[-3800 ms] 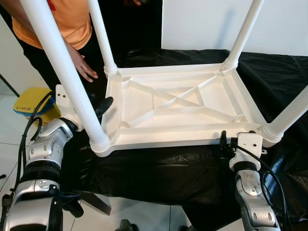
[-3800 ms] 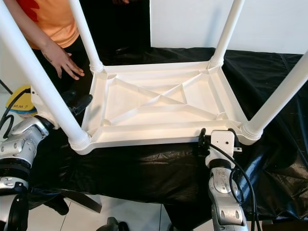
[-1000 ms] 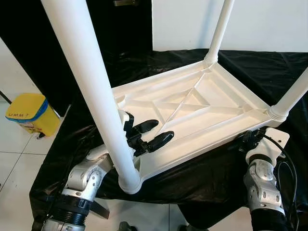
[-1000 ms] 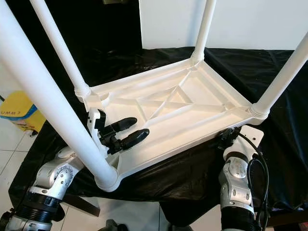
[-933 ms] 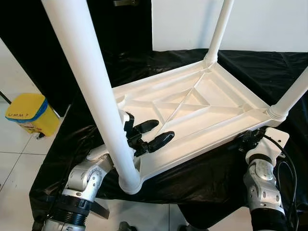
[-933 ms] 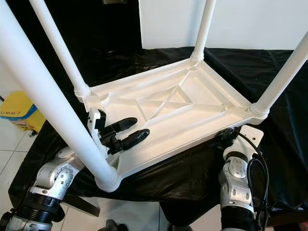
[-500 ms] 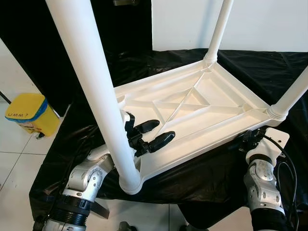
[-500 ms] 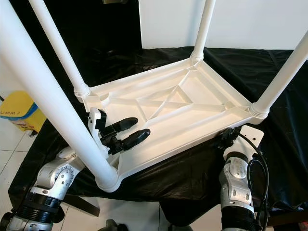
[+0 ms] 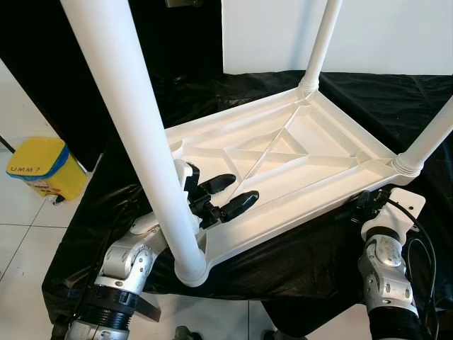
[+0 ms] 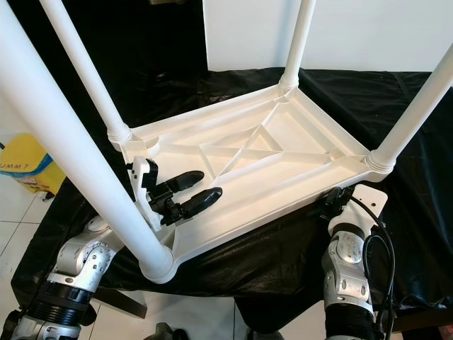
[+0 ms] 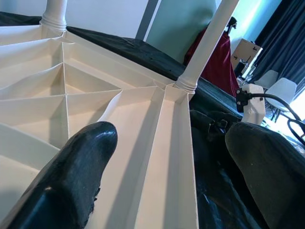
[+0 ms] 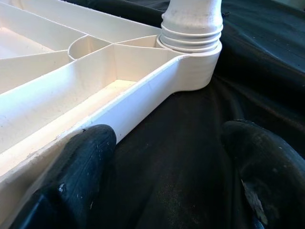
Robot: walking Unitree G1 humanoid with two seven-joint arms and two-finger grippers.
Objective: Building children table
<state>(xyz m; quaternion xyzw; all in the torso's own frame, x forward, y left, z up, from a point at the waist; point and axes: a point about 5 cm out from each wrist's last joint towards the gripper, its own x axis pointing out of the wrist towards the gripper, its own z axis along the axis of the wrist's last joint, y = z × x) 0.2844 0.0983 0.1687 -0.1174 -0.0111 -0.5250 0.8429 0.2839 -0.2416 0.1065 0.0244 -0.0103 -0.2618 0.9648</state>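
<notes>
A white plastic children's table [image 9: 283, 152] lies upside down on a black cloth [image 9: 283, 269], legs pointing up. The near-left leg [image 9: 148, 142] rises close in front of me. My left gripper [image 9: 241, 188] is open beside that leg. In the left wrist view one of its fingers [image 11: 81, 167] is over the table's ribbed underside and the other over the cloth, with the near rim [image 11: 174, 157] between them. My right gripper [image 9: 359, 203] is open, low at the near-right corner. Its wrist view has one finger [image 12: 81, 176] against the rim, close to the leg socket [image 12: 190, 43].
A yellow bin [image 9: 39, 166] stands on the tiled floor to the left. A white panel [image 9: 382, 35] rises behind the cloth-covered surface. The other legs [image 10: 85, 64] [image 9: 322, 39] [image 9: 428, 138] stand tall around the work area.
Since 3.8 s ago the table appears turned, the person in orange is gone, and my left gripper has come over the rim. In the last second almost nothing has moved.
</notes>
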